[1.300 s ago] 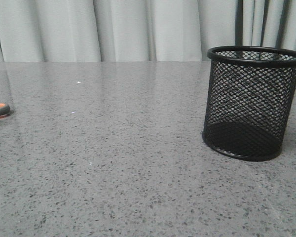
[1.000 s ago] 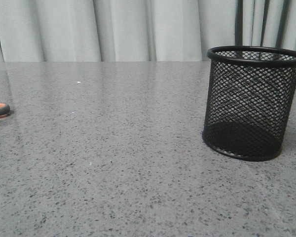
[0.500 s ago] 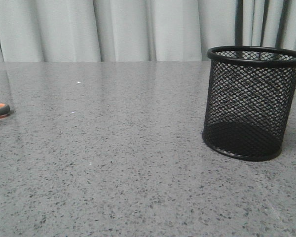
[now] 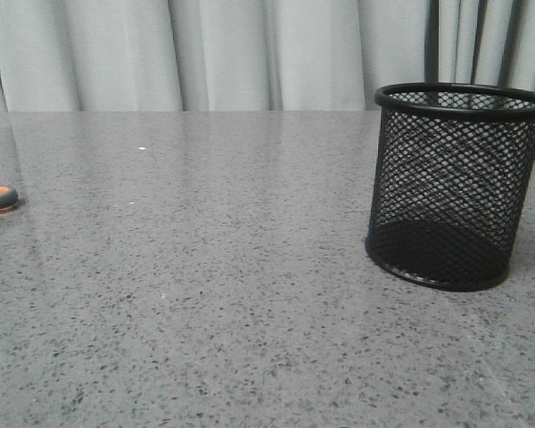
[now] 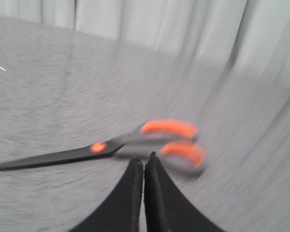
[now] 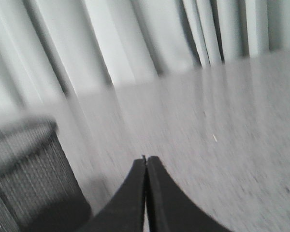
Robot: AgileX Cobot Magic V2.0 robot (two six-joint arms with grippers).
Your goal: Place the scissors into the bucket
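— Where are the scissors [image 5: 135, 145]?

— Flat at the table's far left edge; my front camera catches only an orange-lined loop. The mesh bucket [image 4: 455, 183] stands upright, well apart on the right, empty.

— Grippers?

— The left gripper [image 5: 143, 162] has its fingers pressed together, just short of the handles. The right gripper [image 6: 146, 162] is likewise closed, holding nothing.

— Risks?

— I judge closed fingers would shove the scissors rather than grasp them. That speckled grey table [image 4: 232, 294] looks slick; pale curtains [image 4: 223, 53] behind.
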